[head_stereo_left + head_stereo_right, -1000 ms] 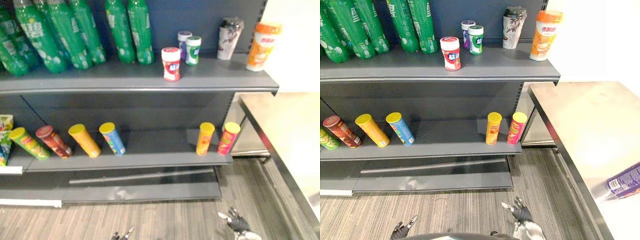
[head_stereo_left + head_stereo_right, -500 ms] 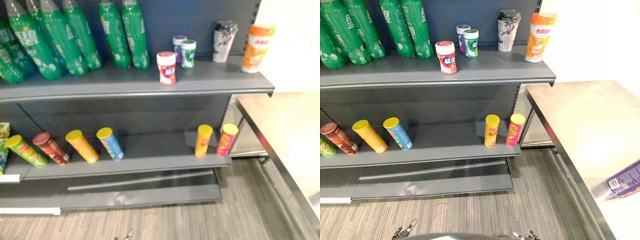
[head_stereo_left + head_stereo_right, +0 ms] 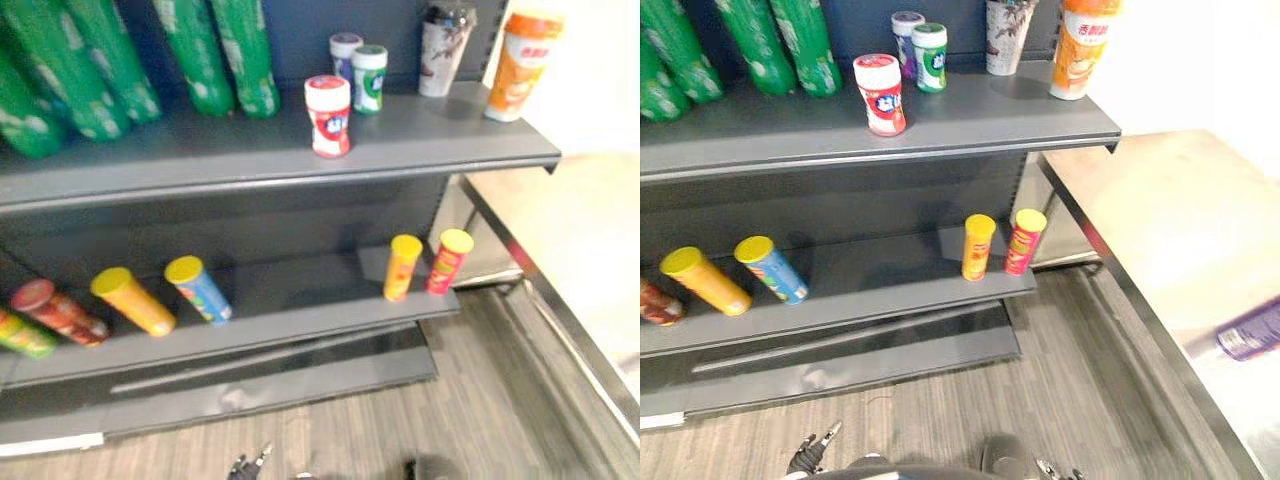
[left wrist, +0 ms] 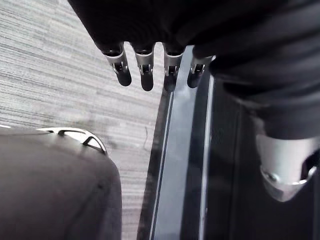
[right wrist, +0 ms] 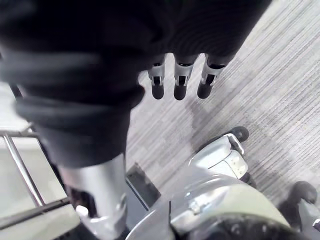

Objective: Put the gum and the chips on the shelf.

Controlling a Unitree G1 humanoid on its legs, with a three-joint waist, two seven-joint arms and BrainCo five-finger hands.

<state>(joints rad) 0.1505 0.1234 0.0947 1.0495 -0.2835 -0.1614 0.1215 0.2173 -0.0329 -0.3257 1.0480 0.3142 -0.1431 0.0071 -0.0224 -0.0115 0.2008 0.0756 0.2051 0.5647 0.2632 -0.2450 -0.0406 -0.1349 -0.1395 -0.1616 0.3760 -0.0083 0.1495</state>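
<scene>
Risk: purple can (image 3: 1250,331), smooth plastic-wrapped cylinder, standing upright on glossy steel table (image 3: 1140,200), likely tipping over if nudged during grasp. Rounded gum jar (image 3: 880,95) standing near upper shelf (image 3: 1020,118) edge; slim chips can (image 3: 977,246) standing on lower shelf (image 3: 890,282). Both left hand (image 4: 145,75) and right hand (image 5: 181,84) hanging over carpet (image 3: 1070,380), fingers loosely straight, holding nothing.

We see a dark grey shelf (image 3: 970,120) with green bottles (image 3: 790,40) at upper left, a red-and-white gum jar (image 3: 881,93) at top centre and an orange cup (image 3: 1082,52) at upper right. Lower down, the orange chip can (image 3: 977,246), red chip can (image 3: 1024,241) and blue chip can (image 3: 771,268) all have yellow lids. A purple can (image 3: 1250,330) shows at the right edge, and the floor (image 3: 1060,400) is grey with fine stripes.
</scene>
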